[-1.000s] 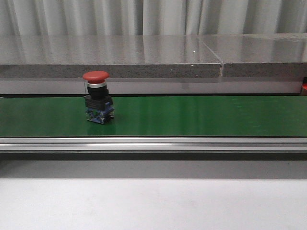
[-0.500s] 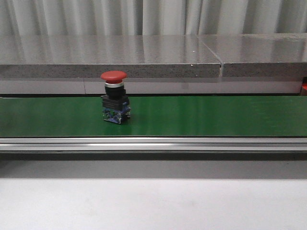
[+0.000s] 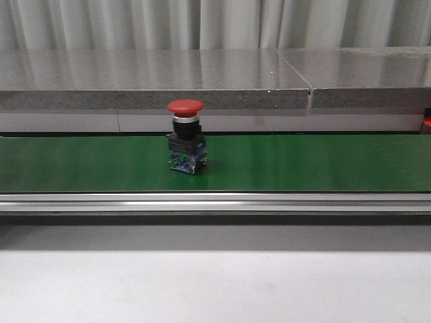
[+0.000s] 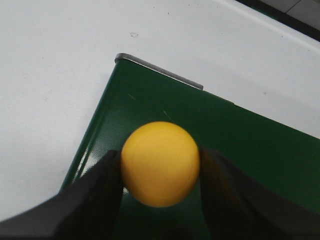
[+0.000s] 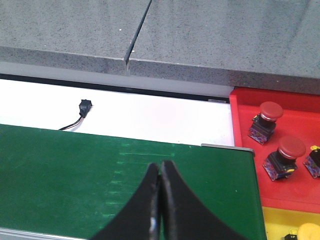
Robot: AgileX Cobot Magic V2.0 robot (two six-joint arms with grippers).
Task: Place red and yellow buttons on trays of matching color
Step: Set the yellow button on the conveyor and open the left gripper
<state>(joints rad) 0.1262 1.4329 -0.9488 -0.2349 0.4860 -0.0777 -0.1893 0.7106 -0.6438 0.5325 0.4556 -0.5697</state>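
Front view: a red button point(image 3: 186, 136) with a mushroom cap, black body and blue base is seen standing upright on the green conveyor belt point(image 3: 303, 161), left of centre, with neither arm in sight. In the left wrist view, the left gripper point(image 4: 160, 172) is shown opening at a yellow button point(image 4: 160, 163) — its round cap is seen above the green belt's end and the white table point(image 4: 45, 75). In the right wrist view, the right gripper point(image 5: 160, 200) is seen with its fingers pressed together and nothing between them, poised over the belt near its far end. Beside that end, a red tray point(image 5: 290, 145) is visible with two red buttons point(image 5: 263, 120) already set in it, and the edge of a further piece at the frame border cannot be identified. Below it a yellow tray point(image 5: 280, 222) is partly shown, with something yellow at its corner, too cropped to name. The task is judged to be partly done: some red buttons are sorted, while the one on the belt and the yellow one are not yet placed. No brand, label or writing can be read anywhere — the small black connector point(image 5: 85, 107) on the white surface carries no legible marking.
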